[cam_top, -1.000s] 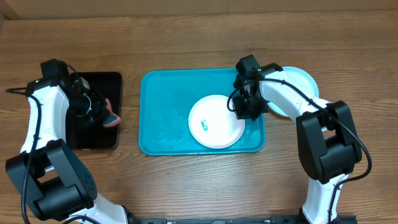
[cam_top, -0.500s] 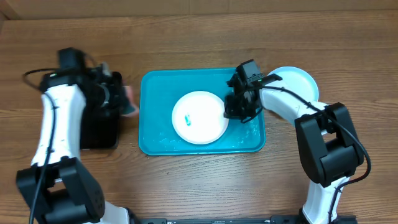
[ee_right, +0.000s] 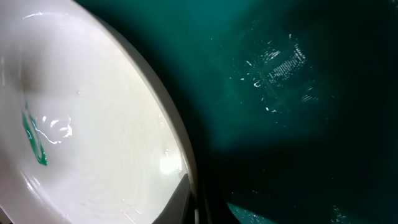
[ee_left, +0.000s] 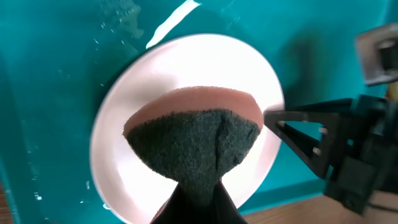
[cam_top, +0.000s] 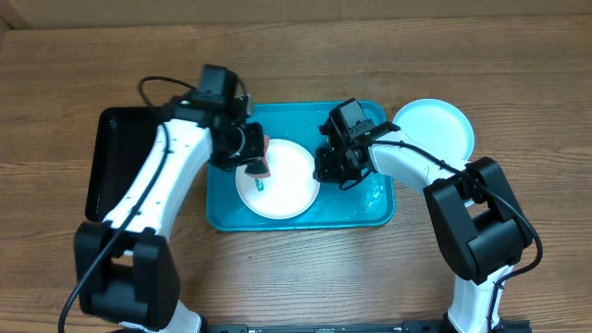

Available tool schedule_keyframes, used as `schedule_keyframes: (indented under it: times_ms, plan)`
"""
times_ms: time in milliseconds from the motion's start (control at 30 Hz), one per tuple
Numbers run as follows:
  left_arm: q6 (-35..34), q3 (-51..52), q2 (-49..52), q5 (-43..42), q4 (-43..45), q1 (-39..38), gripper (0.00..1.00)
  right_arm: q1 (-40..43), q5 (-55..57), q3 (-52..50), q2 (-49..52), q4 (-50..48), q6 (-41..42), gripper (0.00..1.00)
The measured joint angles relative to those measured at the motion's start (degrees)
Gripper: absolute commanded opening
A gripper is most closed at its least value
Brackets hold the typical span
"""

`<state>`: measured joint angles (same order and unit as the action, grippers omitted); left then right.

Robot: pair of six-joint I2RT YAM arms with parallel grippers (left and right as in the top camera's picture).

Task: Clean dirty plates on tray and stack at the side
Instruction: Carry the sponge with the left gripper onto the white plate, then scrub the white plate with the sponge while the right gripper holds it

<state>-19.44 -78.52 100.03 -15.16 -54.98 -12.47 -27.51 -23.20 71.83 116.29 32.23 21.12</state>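
Observation:
A white plate (cam_top: 282,182) with a teal-green smudge (ee_right: 34,138) lies in the turquoise tray (cam_top: 222,208). My left gripper (cam_top: 253,157) is shut on a sponge (ee_left: 198,134), pink with a dark scouring face, held over the plate's left part. My right gripper (cam_top: 326,169) is shut on the white plate's right rim (ee_right: 180,168). A light blue plate (cam_top: 433,129) lies on the table right of the tray. The yellow-green rimmed plate is not in view.
A black tray (cam_top: 116,162) lies on the wooden table left of the turquoise tray. Water droplets (ee_right: 280,68) sit on the turquoise tray's floor right of the white plate.
My left arm swung from the black tray over to the turquoise tray with the sponge. My right gripper slid the white plate leftwards across the tray.

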Motion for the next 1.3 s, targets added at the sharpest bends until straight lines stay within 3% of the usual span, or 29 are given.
schedule_keyframes:
  times_ms: [400,733,1300]
  plan:
    - [-7.5,0.0,7.8,3.4,1.9,-2.6,0.04,-0.1,2.5,0.4,-1.1,5.6,3.8,0.04]
    - [-8.8,0.0,11.8,1.7,5.5,-5.7,0.04,-1.5,8.5,0.4,-2.7,7.5,5.4,0.04]
    - [-9.0,0.0,15.8,0.2,9.0,-10.4,0.04,-1.5,9.0,0.4,-2.8,8.2,4.6,0.04]
